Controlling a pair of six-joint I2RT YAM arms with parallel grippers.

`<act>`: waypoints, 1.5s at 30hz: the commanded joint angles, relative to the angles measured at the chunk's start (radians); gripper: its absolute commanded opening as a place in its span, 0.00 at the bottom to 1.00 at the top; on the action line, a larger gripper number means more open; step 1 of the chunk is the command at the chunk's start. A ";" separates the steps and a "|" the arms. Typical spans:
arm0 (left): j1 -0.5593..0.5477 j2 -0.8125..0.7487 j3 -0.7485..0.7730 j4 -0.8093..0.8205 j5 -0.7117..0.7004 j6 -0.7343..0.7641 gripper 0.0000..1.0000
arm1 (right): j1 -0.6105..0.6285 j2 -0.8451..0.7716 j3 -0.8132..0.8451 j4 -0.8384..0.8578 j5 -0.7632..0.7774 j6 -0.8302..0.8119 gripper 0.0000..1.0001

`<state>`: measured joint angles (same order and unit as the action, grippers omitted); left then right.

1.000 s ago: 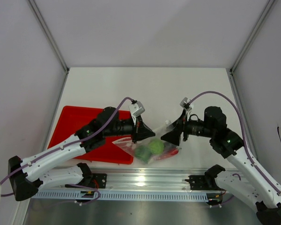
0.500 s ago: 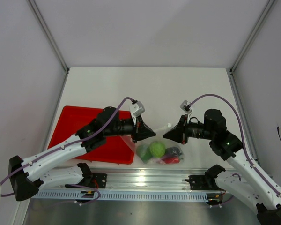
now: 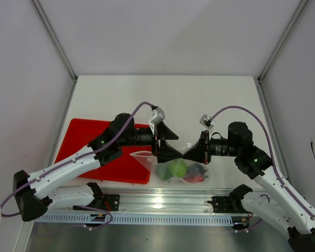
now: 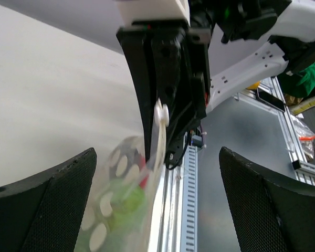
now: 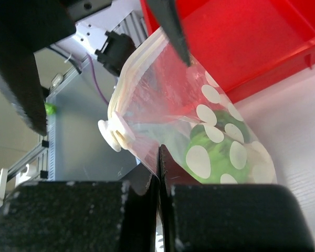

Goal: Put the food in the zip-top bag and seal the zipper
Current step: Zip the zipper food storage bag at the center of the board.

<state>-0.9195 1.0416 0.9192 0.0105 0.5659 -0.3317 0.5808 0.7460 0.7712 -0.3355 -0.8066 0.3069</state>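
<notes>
Food [image 3: 177, 168], round and green, fills crinkly clear zip-top bag [image 5: 163, 94].

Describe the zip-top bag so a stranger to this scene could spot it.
Find the red tray at left. Off its near right corner, between the left gripper and right gripper, is the zip-top bag: clear plastic, white dots, green food inside.

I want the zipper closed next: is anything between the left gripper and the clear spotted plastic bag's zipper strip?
Nothing visible does. The open left gripper faces the zipper strip of the clear spotted plastic bag that the right gripper pinches.
</notes>
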 commanded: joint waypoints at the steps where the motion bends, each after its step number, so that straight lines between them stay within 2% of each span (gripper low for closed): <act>1: 0.007 0.055 0.096 0.057 0.025 -0.058 0.99 | 0.014 0.003 0.066 0.010 -0.049 -0.023 0.00; 7: 0.004 0.097 0.142 0.011 0.020 -0.018 1.00 | 0.044 0.018 0.091 -0.023 -0.028 -0.043 0.00; 10: 0.004 0.098 0.149 -0.003 0.005 0.013 0.94 | 0.056 0.032 0.099 -0.031 -0.014 -0.051 0.00; 11: 0.004 0.101 0.150 -0.003 0.009 0.017 0.89 | 0.059 0.036 0.102 -0.033 -0.005 -0.052 0.00; 12: 0.004 0.106 0.159 -0.003 0.017 0.019 0.76 | 0.066 0.044 0.102 -0.031 0.000 -0.057 0.00; 13: 0.004 0.110 0.165 -0.035 0.022 0.019 0.69 | 0.071 0.050 0.102 -0.034 0.006 -0.061 0.00; 14: 0.004 0.126 0.174 -0.044 0.028 0.019 0.54 | 0.077 0.053 0.106 -0.036 0.018 -0.063 0.00; 15: 0.004 0.133 0.178 -0.050 0.040 0.017 0.49 | 0.080 0.059 0.108 -0.037 0.023 -0.066 0.00; 17: 0.004 0.146 0.187 -0.055 0.048 0.014 0.42 | 0.093 0.061 0.112 -0.040 0.036 -0.068 0.00; 25: 0.004 0.155 0.188 -0.056 0.075 0.006 0.42 | 0.114 0.062 0.125 -0.063 0.082 -0.081 0.00; 31: 0.004 0.147 0.176 -0.064 0.094 0.008 0.34 | 0.114 0.055 0.125 -0.062 0.103 -0.083 0.00; 33: 0.004 0.144 0.170 -0.061 0.103 0.008 0.27 | 0.116 0.052 0.123 -0.063 0.101 -0.083 0.00; 36: 0.004 0.144 0.175 -0.072 0.118 0.016 0.09 | 0.114 0.046 0.125 -0.065 0.106 -0.086 0.00; 37: 0.004 0.141 0.173 -0.075 0.120 0.016 0.01 | 0.114 0.044 0.128 -0.069 0.107 -0.088 0.00; 38: 0.004 0.140 0.173 -0.073 0.123 0.016 0.01 | 0.114 0.044 0.131 -0.074 0.106 -0.088 0.00; 39: 0.005 0.135 0.170 -0.070 0.124 0.014 0.01 | 0.116 0.046 0.134 -0.079 0.106 -0.095 0.03; 40: 0.005 0.133 0.170 -0.067 0.126 0.014 0.01 | 0.114 0.047 0.143 -0.092 0.104 -0.100 0.19; 42: 0.005 0.133 0.176 -0.069 0.141 0.019 0.01 | 0.114 0.055 0.152 -0.106 0.093 -0.117 0.30; 45: 0.005 0.136 0.188 -0.083 0.158 0.033 0.00 | 0.114 0.075 0.177 -0.132 0.078 -0.135 0.33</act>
<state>-0.9195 1.1969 1.0645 -0.0723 0.6830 -0.3271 0.6910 0.8108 0.8833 -0.4572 -0.7128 0.2070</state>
